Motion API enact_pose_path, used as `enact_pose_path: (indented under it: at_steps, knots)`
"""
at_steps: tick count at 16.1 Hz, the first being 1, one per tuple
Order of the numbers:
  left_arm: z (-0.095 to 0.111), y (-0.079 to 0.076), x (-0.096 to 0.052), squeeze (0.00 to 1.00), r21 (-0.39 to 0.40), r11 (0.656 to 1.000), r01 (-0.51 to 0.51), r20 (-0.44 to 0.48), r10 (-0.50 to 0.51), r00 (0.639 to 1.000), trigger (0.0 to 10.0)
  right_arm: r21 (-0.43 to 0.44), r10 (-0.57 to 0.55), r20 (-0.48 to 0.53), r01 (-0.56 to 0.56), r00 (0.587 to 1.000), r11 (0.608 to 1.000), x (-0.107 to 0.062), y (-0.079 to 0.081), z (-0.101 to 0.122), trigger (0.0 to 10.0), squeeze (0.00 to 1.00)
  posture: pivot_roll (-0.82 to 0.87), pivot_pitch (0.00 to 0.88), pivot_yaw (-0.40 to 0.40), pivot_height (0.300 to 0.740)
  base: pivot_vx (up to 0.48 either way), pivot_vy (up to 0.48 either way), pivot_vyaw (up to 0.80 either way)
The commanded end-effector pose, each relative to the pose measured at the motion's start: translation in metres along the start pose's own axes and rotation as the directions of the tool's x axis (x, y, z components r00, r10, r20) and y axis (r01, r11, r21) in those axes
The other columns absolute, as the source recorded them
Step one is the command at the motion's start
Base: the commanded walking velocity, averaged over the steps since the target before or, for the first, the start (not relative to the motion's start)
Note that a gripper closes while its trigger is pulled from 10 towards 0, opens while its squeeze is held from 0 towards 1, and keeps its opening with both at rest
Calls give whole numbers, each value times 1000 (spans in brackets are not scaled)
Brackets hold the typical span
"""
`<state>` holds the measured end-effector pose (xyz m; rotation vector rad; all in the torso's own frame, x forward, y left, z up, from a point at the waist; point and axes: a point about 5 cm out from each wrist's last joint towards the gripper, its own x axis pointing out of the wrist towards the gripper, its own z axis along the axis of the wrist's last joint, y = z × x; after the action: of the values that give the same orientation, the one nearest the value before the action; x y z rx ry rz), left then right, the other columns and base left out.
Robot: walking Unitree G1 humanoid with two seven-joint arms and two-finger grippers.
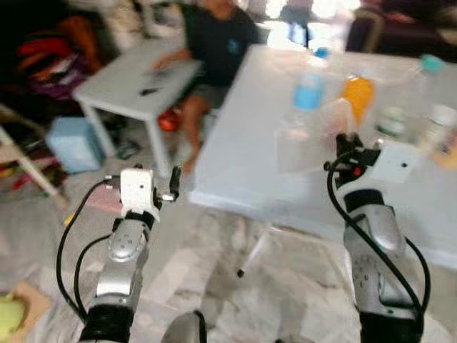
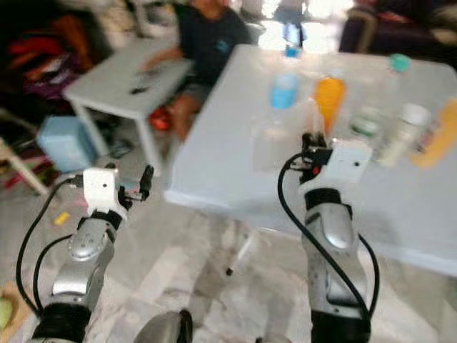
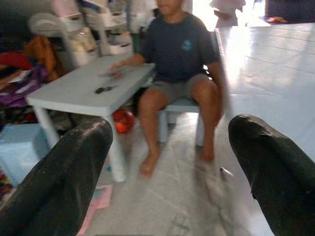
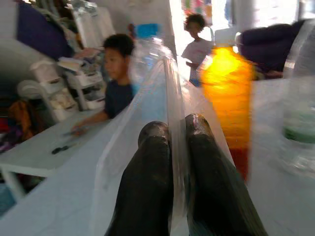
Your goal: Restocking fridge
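Note:
Over the big white table (image 1: 235,179) I hold up a clear plastic container (image 1: 307,139). My right gripper (image 1: 348,143) is at its near right edge, shut on its thin wall (image 4: 147,98); in the right wrist view the two fingers (image 4: 152,162) pinch the sheet. Behind it are a water bottle with a blue label (image 1: 308,89), an orange drink bottle (image 1: 358,96) and a clear bottle with a teal cap (image 1: 414,89). My left gripper (image 1: 171,187) hangs open over the floor, left of the table, with nothing between its fingers (image 3: 74,172).
A person (image 1: 214,43) sits at a small white table (image 1: 128,82) ahead on the left. A pale blue box (image 1: 71,143) stands on the floor beside it. Another person (image 4: 197,44) stands far behind. A white bottle (image 1: 439,125) is on the table's right.

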<state>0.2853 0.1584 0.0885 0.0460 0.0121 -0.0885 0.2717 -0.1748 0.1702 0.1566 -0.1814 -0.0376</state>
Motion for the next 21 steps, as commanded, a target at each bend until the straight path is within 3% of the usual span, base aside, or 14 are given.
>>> enact_pose_path:
  at_steps: [1,21]
  knots:
    - [-3,2,-1,0,12,1000,-14,-9,14,1000,10000,10,27,19,-27,999,1000,3,5,4,10000,0,-96,0,59,740,0,0,800]
    - [-6,3,-2,0,21,999,-36,-8,37,999,10000,55,146,9,-147,989,988,7,25,3,10000,0,-88,4,47,740,0,0,800]
